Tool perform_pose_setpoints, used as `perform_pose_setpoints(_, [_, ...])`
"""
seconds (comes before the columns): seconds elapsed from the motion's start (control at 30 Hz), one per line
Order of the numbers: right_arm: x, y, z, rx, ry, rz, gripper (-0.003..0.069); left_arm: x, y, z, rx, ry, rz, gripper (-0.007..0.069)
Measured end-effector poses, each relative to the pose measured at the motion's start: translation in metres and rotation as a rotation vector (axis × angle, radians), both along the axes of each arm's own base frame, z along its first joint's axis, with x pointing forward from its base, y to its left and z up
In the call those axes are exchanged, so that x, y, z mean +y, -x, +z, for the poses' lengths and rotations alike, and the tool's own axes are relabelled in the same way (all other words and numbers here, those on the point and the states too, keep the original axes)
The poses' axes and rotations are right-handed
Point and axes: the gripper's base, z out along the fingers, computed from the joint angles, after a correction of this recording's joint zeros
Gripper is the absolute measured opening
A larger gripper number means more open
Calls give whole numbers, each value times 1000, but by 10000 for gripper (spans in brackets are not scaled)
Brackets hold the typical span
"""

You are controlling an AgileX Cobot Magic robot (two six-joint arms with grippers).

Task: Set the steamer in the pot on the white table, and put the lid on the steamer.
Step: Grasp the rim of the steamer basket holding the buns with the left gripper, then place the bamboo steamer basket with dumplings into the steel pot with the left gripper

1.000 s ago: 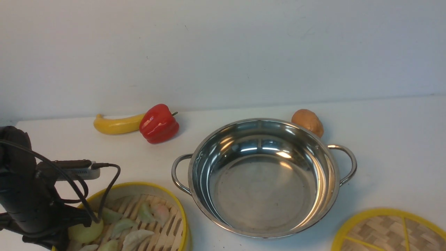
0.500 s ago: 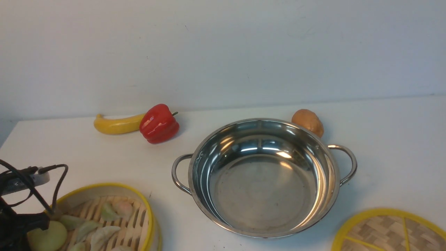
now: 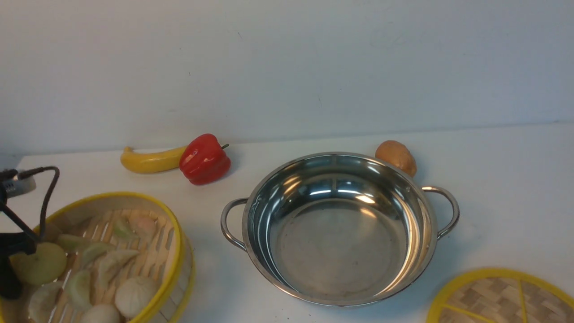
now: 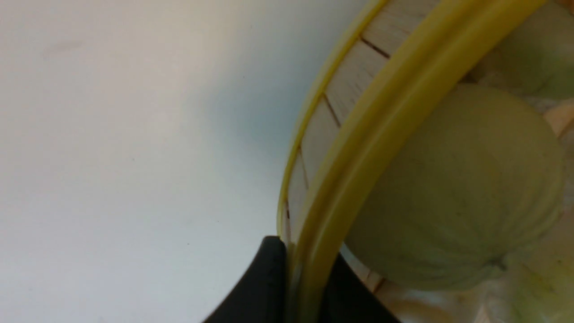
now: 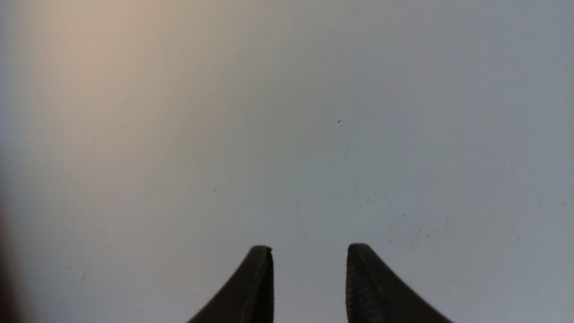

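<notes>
Left tool (image 4: 302, 269): clenched on the yellow rim of the steamer (image 3: 112, 251), one finger outside the wall, one inside beside a green bun (image 4: 453, 188).
Steamer: left of the pot (image 3: 417, 233), apart from it, tilted; dumplings and buns inside.
Pot: upright on the white surface (image 3: 515, 179).
Lid (image 3: 497, 300): flat on the surface, right of the pot and nearer the robot, partly out of frame.
Right tool (image 5: 309, 255): released, jaws apart over bare surface, gripping nothing.
Beyond the pot: red pepper (image 3: 205, 159) touching a yellow banana (image 3: 150, 160) to the left; brown potato (image 3: 395, 157) just behind the rim.
</notes>
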Motion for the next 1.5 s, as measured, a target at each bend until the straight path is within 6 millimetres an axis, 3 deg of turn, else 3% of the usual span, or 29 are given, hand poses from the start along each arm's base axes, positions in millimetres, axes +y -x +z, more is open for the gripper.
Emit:
perform_pose_setpoints(0.13, [0,-3,-1,25,-1,-1,244,4,-9,29,-24,-2,-15,41])
perform_pose_setpoints(0.33, [0,-3,-2,31,0,-1,244,1,-34,83,-208,-22,-30,41])
perform_pose_setpoints(0.37, [0,-3,-2,31,0,-1,244,0,-35,85,-213,-24,-31,41])
perform_pose_setpoints(0.47, [0,-3,-2,31,0,-1,244,-26,-51,107,-287,-37,-96,41])
perform_pose_setpoints(0.57, [0,-3,-2,31,0,-1,244,-62,-66,114,-308,-16,-185,41])
perform_pose_setpoints(0.8, [0,-3,-2,32,-2,11,244,-167,-106,98,-262,54,-406,41])
perform_pose_setpoints(1.0, [2,-2,-2,35,2,43,244,-233,-126,93,-279,59,-517,41])
perform_pose_setpoints(1.13, [4,-2,-3,43,10,61,244,-259,-136,85,-280,66,-562,41])
perform_pose_setpoints(1.23, [5,-2,-4,53,15,74,244,-279,-144,68,-251,63,-583,41])
perform_pose_setpoints(1.5, [8,-2,-6,78,38,107,244,-285,-155,33,-174,25,-592,41])
